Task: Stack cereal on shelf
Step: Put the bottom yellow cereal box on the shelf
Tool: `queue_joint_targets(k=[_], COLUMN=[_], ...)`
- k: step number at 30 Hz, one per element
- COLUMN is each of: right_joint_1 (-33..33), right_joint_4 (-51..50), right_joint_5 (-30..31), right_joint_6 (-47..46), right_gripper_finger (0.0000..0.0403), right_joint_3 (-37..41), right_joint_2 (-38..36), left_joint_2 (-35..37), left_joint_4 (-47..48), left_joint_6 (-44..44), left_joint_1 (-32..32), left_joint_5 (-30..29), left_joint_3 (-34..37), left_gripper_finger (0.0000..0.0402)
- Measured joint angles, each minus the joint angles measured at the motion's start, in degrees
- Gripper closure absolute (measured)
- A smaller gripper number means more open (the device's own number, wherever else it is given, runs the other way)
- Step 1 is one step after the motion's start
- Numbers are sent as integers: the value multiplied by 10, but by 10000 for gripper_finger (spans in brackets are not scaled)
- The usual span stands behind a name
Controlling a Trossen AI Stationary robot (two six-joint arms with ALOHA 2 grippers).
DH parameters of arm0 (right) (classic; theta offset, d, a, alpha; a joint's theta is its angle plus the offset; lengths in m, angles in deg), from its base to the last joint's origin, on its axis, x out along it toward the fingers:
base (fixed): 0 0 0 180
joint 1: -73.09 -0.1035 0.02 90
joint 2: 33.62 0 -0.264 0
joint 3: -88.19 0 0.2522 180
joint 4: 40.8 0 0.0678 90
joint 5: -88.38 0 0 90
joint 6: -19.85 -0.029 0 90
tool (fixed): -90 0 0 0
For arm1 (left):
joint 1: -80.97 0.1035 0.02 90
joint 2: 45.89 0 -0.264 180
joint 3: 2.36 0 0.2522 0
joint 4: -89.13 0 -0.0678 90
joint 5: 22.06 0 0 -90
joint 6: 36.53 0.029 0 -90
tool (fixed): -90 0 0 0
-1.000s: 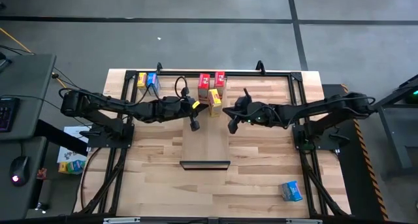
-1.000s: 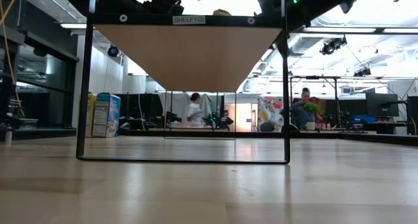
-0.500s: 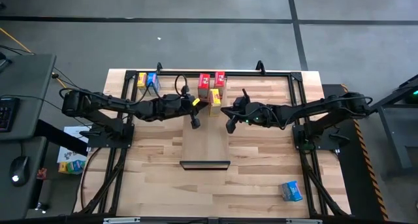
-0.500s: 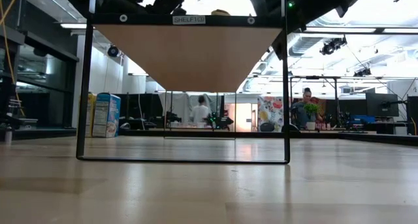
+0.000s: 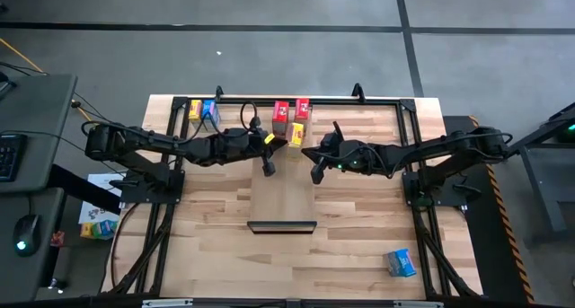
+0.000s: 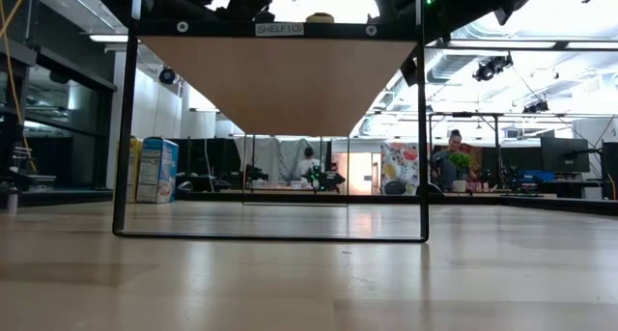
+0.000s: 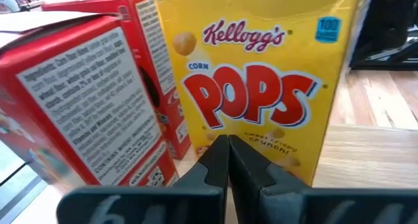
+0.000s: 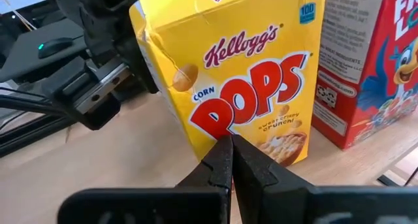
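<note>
While your left gripper (image 7: 227,160) and right gripper (image 8: 230,160) stay pinched together empty, the yellow box (image 5: 296,134) reading "Kellogg's Corn Pops" stands on the shelf (image 5: 281,196) between them.

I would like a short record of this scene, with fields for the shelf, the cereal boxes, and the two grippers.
shelf: pale board mid-table, dark lip at its near end
on shelf: yellow Corn Pops box upright, two red boxes behind it
off shelf, far left: yellow and blue pair standing together
off shelf, near right: lone blue box on the tabletop
left gripper: shut, empty, left of the yellow box
right gripper: shut, empty, right of the yellow box
</note>
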Motion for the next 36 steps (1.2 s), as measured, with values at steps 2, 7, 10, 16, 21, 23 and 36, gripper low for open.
queue_joint_targets(k=[2,7,10,16,21,23,36], right_joint_1=[0,0,0,0,0,0,-25], right_joint_4=[0,4,3,-32,-106,-133,-380], right_joint_5=[0,0,0,0,6,7,83], right_joint_6=[0,8,11,35,52,65,-2], right_gripper_finger=[403,403,403,403,403,403,402], right_joint_3=[0,-1,-12,-47,-82,-94,-96], right_joint_2=[0,0,0,0,0,0,-74], left_joint_2=[0,0,0,0,8,27,264], left_joint_4=[0,0,2,2,19,48,23], left_joint_6=[-7,-17,-24,-26,-25,-19,-40], left_joint_1=[0,-6,-12,-23,-25,-24,-28], left_joint_5=[0,16,16,17,19,19,17], left_joint_3=[0,0,0,0,0,0,157], left_gripper_finger=[402,402,401,402,402,402,401])
